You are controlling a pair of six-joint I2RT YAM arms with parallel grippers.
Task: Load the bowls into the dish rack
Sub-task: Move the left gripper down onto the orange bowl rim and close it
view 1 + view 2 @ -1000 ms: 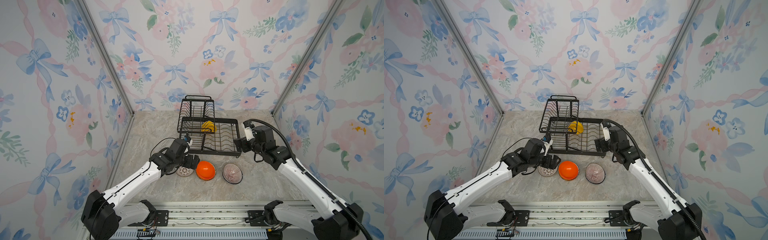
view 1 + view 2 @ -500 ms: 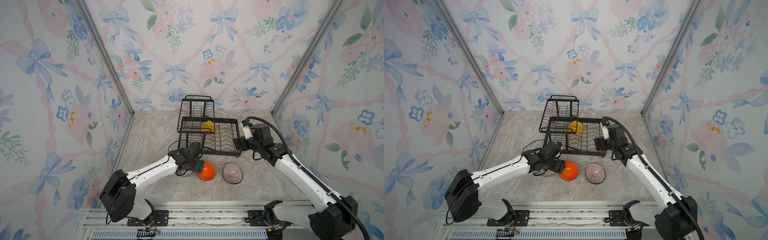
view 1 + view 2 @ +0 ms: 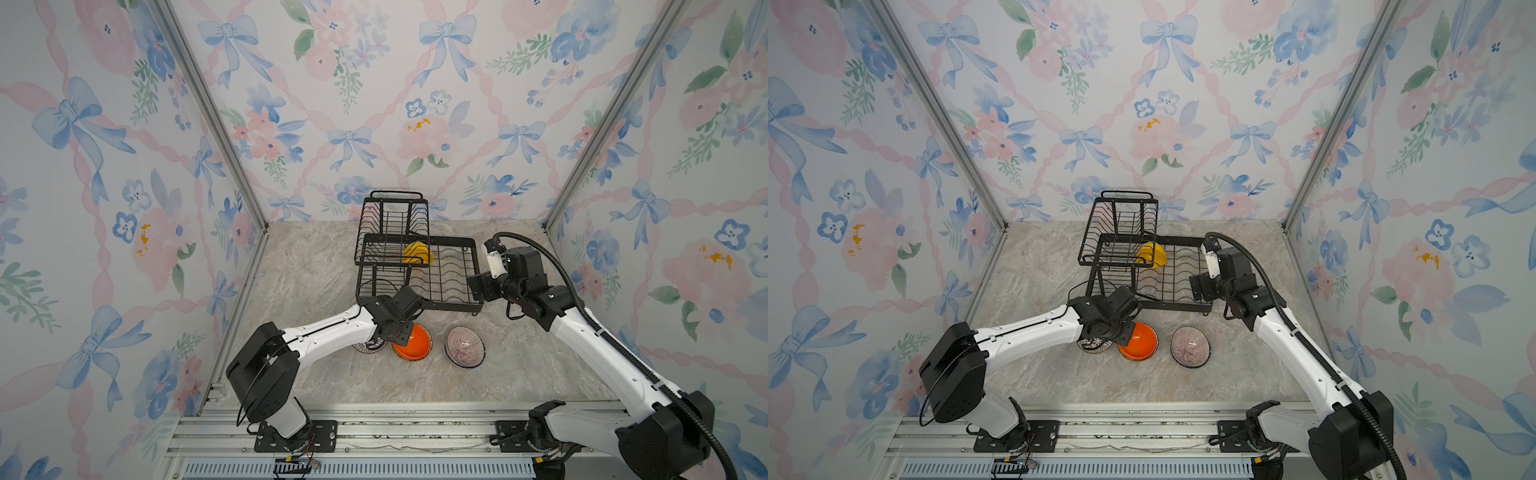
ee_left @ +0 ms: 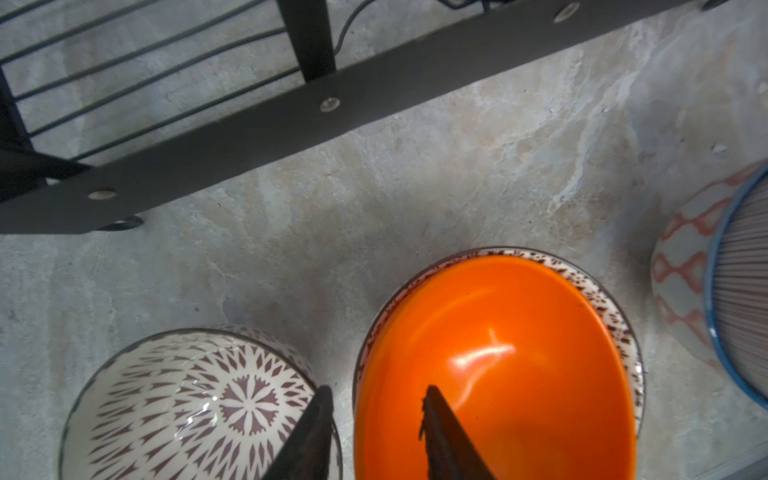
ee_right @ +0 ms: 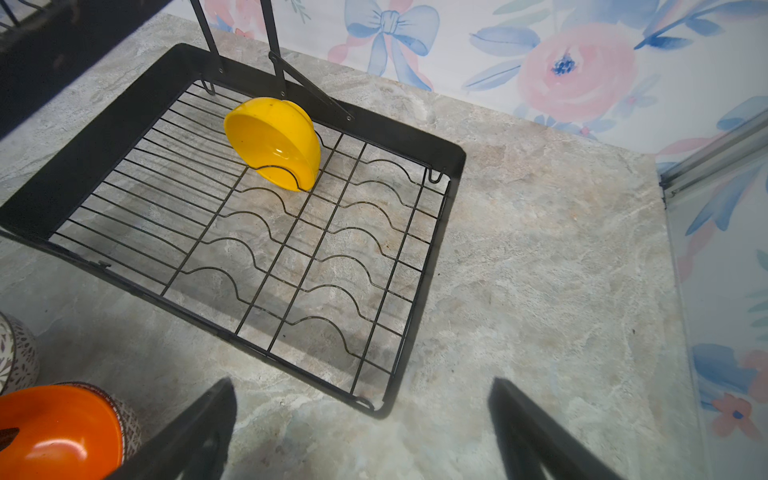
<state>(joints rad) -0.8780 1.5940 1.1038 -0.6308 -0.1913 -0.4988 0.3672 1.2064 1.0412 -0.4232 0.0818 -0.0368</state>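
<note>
An orange bowl (image 3: 413,343) (image 4: 498,374) sits nested in a cream-brown mosaic bowl (image 4: 602,307) on the table, in front of the dish rack (image 3: 453,306) (image 3: 1177,306). My left gripper (image 4: 376,399) (image 3: 402,332) straddles the orange bowl's left rim. One finger is inside the bowl and the other outside it, with a strip of table showing between that finger and the rim. The white-brown lattice bowl (image 4: 187,407) (image 3: 368,345) stands just left of it. The pink-striped bowl (image 3: 464,347) (image 4: 739,291) stands to the right. A yellow bowl (image 5: 274,141) (image 3: 415,252) leans on edge in the rack's lower tray. My right gripper (image 5: 361,386) (image 3: 478,286) hangs open and empty over the rack's right front corner.
The rack's raised upper basket (image 3: 392,226) stands at the back left of the lower tray, with the tray's front edge close behind the bowls. Flowered walls close in on three sides, and a metal rail (image 3: 395,428) runs along the table's front.
My left gripper has moved right from the lattice bowl to the orange bowl's rim, and its jaws have narrowed a lot. The right arm has barely shifted.
</note>
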